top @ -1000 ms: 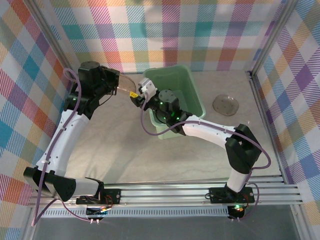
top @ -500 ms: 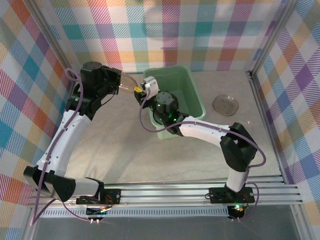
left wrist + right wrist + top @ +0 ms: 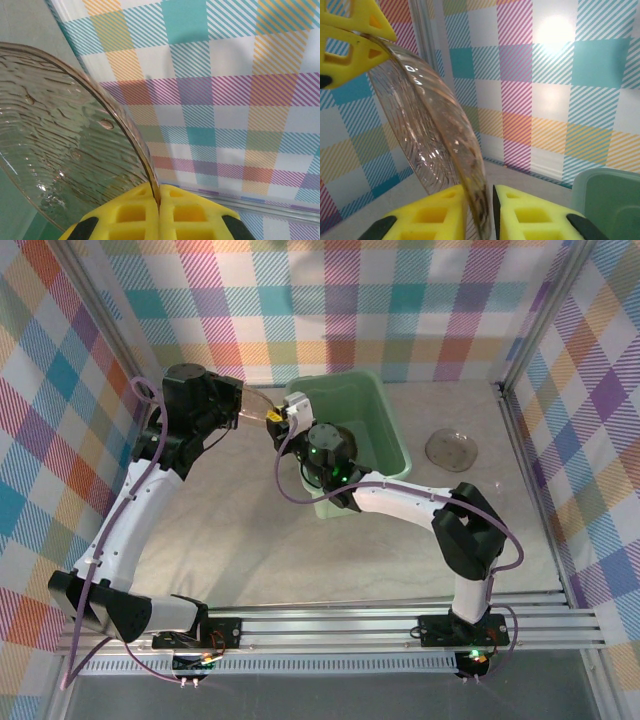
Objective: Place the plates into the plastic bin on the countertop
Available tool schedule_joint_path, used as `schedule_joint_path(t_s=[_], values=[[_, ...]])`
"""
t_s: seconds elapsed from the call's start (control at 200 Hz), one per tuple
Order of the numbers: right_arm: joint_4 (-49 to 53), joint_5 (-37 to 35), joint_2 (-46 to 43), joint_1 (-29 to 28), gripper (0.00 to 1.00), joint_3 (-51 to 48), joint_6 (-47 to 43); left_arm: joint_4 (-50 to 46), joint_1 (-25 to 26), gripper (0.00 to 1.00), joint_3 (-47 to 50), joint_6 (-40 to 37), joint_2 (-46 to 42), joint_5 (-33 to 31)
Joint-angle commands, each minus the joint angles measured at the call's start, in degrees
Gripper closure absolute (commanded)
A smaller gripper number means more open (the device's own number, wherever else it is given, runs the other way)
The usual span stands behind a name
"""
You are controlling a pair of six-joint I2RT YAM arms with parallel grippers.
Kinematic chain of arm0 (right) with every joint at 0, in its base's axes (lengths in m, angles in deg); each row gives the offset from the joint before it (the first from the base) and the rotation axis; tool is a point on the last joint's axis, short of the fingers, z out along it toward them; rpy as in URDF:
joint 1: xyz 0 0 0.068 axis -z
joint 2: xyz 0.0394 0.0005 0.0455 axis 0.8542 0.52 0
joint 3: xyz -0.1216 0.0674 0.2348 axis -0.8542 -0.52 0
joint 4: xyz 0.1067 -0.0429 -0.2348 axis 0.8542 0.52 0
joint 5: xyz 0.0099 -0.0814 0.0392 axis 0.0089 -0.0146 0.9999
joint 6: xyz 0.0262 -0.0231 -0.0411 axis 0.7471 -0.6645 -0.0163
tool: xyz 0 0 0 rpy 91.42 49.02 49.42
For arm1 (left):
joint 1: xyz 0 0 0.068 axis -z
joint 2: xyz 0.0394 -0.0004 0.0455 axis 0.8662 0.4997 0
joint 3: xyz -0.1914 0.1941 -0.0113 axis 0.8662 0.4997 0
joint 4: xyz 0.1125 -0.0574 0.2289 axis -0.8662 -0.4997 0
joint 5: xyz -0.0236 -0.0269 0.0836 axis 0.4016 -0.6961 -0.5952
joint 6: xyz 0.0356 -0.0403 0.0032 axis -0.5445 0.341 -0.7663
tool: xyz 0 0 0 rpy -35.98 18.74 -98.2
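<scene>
Handover of plate in mid-air, upper left of the overhead frame, just beside the bin corner.

Left fingers together on plate rim in a firm pinch, plate tilted on edge above desk. Right fingers straddle the opposite rim, one either side and very close; cannot tell whether they bite yet. Step in hand, by my reading: passing plate from left arm to right for the drop into bin. Next move calls for a sure right grip before left lets go, then a short swing right over the bin mouth and a low release. Plate thin and slick-looking; may slip or twist. Another plate lies flat on desk, right of bin, well apart.
</scene>
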Motion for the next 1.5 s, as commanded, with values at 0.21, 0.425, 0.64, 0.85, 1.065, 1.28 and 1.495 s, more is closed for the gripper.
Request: schedule_joint_path(t_s=[0.21,0.425,0.64,0.85,1.065,1.28,1.495], values=[[-3.2,0.1,2.0,-0.8,0.88,3.8,-2.9,1.9,0.7,1.00,-0.2,0.0,0.3,-0.9],[-1.7,-2.0,1.9,-0.9,1.00,4.9,-3.6,2.6,0.7,1.00,-0.5,-0.2,1.6,0.3],[0.7,-4.2,0.9,-1.0,1.00,5.2,-1.9,2.1,0.6,0.60,-3.7,-6.7,2.7,-0.2],[10.1,-4.4,0.7,-0.6,1.00,10.3,1.8,3.3,0.4,0.25,-5.8,-14.2,2.9,-0.8],[20.3,-5.9,0.0,1.4,1.00,14.3,12.3,2.2,-2.1,0.21,-8.6,-22.4,2.4,-0.5],[30.7,-7.2,-0.7,4.5,1.00,17.1,22.3,2.5,-5.4,0.18,-9.8,-25.3,2.6,3.4],[33.1,-9.6,-4.8,7.6,1.00,12.7,32.3,2.0,-7.9,0.18,-11.2,-31.0,3.5,7.3]])
